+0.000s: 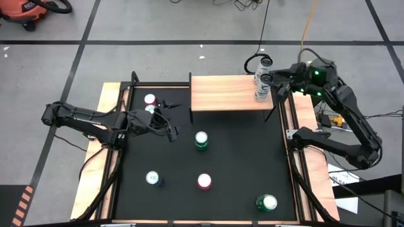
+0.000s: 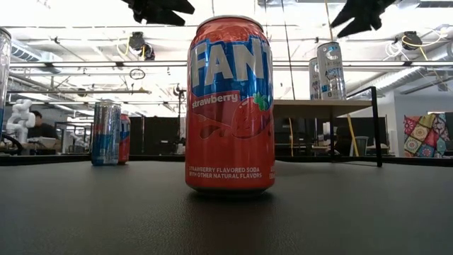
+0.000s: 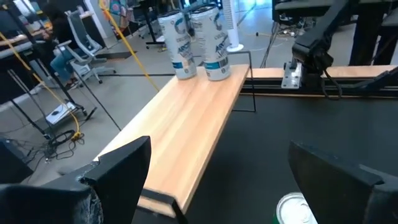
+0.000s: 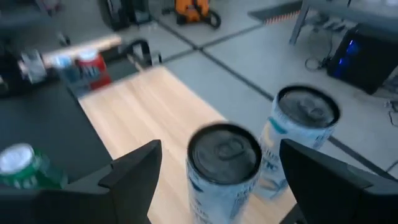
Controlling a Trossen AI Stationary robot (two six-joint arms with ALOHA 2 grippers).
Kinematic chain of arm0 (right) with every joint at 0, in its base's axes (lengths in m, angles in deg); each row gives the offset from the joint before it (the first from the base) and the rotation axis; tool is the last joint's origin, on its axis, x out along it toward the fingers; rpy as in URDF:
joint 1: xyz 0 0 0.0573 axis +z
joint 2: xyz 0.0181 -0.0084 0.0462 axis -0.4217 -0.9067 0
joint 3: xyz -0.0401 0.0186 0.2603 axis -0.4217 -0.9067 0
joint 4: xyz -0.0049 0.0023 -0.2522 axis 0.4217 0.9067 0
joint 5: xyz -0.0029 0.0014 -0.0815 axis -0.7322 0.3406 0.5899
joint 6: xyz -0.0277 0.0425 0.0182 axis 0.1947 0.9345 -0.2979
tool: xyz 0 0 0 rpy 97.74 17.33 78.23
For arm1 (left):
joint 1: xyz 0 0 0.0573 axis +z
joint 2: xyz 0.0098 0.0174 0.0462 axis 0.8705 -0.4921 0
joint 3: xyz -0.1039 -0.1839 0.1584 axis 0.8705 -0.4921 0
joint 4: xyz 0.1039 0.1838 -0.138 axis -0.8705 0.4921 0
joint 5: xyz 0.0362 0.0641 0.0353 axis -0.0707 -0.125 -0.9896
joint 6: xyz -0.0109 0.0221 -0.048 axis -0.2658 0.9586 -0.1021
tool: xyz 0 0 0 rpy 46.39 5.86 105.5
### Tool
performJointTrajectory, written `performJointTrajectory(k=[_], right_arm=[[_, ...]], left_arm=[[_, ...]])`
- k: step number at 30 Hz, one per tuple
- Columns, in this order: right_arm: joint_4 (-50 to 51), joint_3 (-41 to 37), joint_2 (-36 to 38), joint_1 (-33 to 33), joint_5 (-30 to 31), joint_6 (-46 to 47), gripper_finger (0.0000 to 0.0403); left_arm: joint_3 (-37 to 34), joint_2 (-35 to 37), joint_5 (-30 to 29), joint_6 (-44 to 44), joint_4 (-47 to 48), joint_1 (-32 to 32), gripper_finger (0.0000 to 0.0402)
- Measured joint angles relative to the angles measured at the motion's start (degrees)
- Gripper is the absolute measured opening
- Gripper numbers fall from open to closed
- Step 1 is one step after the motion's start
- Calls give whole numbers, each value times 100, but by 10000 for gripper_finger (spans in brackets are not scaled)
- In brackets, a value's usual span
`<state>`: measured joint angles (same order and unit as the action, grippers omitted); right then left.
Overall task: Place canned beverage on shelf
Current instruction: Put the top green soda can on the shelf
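Observation:
The shelf (image 1: 227, 93), a light wood plank on thin black legs, stands at the table's far side. Two white-and-blue cans (image 1: 263, 63) (image 1: 261, 94) stand upright on its right end. My right gripper (image 1: 275, 82) is open just right of them. In the right wrist view its fingers stand apart on either side of the nearer can (image 4: 224, 162) without touching it, with the second can (image 4: 305, 121) beyond. My left gripper (image 1: 169, 128) is open and empty over the table's left half. Its wrist view shows the shelf (image 3: 186, 124) and both cans (image 3: 199, 43).
Loose cans stand on the black table: two at the far left (image 1: 149, 101), a green one at the centre (image 1: 201, 140), a white one (image 1: 152, 178), a red Fanta can (image 1: 204, 181) (image 2: 230, 106) and a green one (image 1: 267, 202) near the front. Light wooden borders (image 1: 104, 151) flank the table.

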<state>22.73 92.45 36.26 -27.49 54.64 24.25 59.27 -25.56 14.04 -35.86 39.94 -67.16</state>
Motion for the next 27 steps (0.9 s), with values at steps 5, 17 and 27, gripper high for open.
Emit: performJointTrajectory(k=[5,17,27], right_arm=[[-303,0,274,226,-532,254,311],[-1968,-810,398,1595,-1199,951,275],[-2999,-1458,260,3171,-273,812,269]], left_arm=[[0,441,-340,-462,922,-256,372],[-862,281,-873,-1151,107,-1057,372],[-1416,-542,-570,-1139,-1399,-1005,372]])
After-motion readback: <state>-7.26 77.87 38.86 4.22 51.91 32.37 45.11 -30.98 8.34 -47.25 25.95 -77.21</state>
